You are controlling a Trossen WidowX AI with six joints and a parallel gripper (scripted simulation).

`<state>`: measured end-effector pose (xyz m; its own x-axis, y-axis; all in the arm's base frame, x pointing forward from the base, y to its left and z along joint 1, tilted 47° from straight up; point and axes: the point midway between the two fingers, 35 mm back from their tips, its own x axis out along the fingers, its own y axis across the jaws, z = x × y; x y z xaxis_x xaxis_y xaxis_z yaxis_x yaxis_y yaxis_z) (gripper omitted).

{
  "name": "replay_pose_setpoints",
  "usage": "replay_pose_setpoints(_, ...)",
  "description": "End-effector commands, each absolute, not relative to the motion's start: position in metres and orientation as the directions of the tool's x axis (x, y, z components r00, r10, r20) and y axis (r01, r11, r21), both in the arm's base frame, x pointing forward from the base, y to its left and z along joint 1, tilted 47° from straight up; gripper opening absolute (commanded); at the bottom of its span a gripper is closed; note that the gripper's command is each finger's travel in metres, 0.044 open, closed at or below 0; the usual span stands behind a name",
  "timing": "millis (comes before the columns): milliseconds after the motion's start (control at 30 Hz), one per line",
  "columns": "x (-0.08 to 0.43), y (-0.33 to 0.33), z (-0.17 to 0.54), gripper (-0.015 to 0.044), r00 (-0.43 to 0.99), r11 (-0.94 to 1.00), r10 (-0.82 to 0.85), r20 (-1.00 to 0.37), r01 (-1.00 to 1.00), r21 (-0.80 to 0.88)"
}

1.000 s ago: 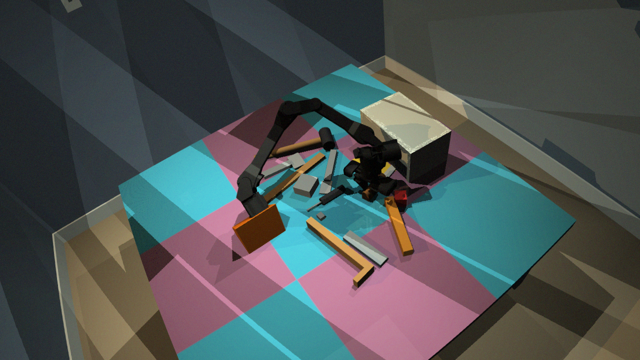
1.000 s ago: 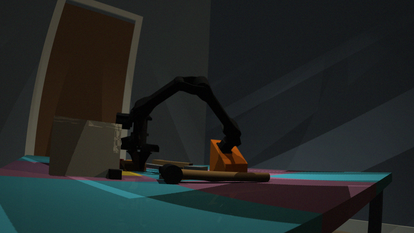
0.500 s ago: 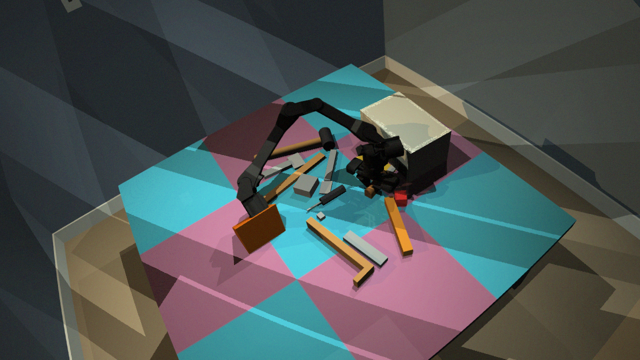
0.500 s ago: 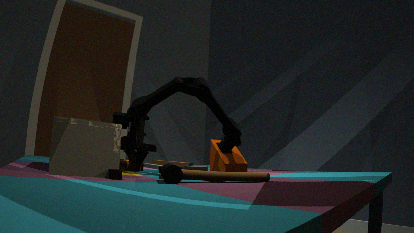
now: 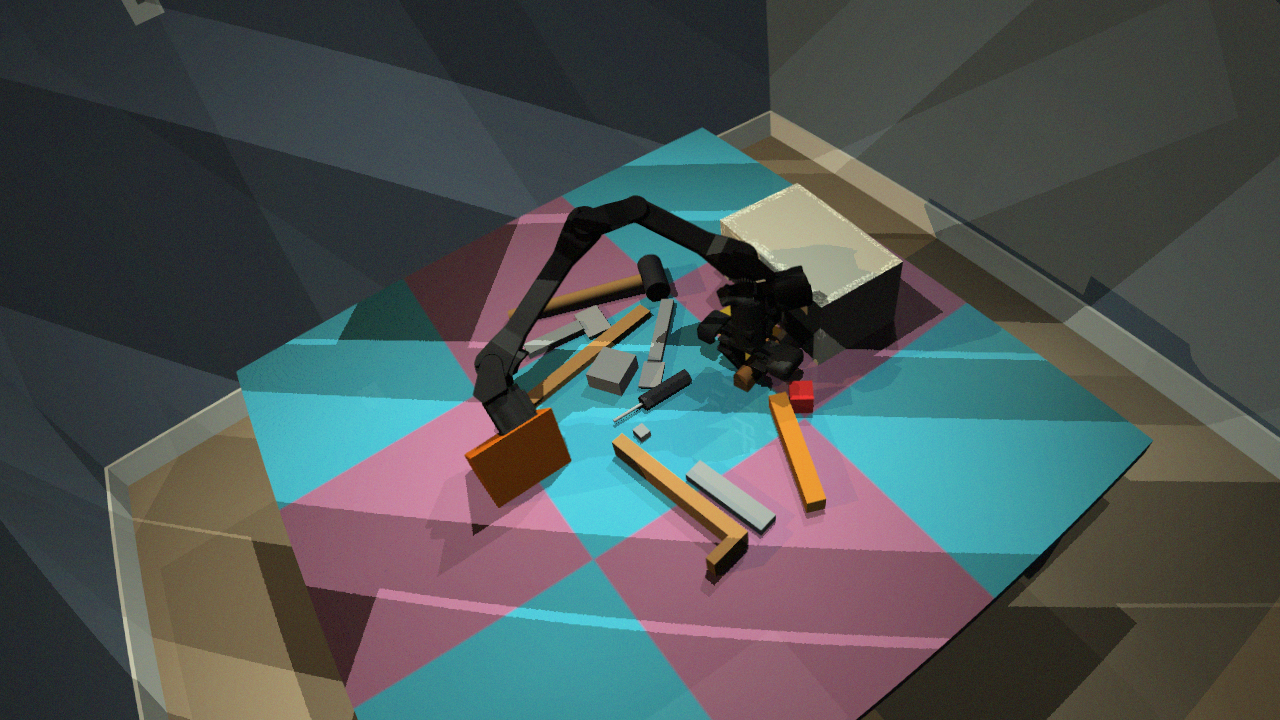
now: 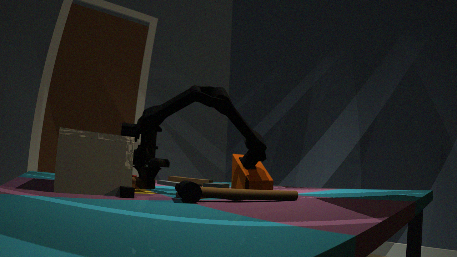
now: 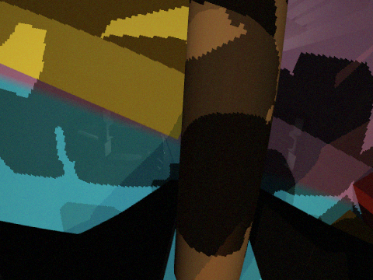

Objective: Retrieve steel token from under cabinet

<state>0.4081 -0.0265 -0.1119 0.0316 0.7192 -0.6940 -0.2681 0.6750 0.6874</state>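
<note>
Looking at your table (image 5: 984, 376) (image 6: 159, 230) (image 7: 31, 202), you see the cabinet (image 5: 805, 241) (image 6: 92, 159) standing on it. Beside its front is your gripper (image 5: 760, 353) (image 6: 147, 183) (image 7: 210, 191), its fingers clamped on a brown rod (image 5: 742, 378) (image 7: 229, 85). The mallet (image 5: 599, 291) (image 6: 236, 193) is lying apart from the rod. Near the gripper is a red cube (image 5: 801, 396) (image 7: 365, 194). Where the token is (the smallest thing), you cannot tell from these views.
</note>
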Motion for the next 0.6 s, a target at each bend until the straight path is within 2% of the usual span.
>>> replay_pose_setpoints(0,0.414,-0.025,-0.11,0.0,0.036,0.674,0.721,-0.693,-0.269,0.688)
replay_pose_setpoints(567,0.411,-0.014,-0.1,0.0,0.035,0.674,0.721,-0.692,-0.268,0.689)
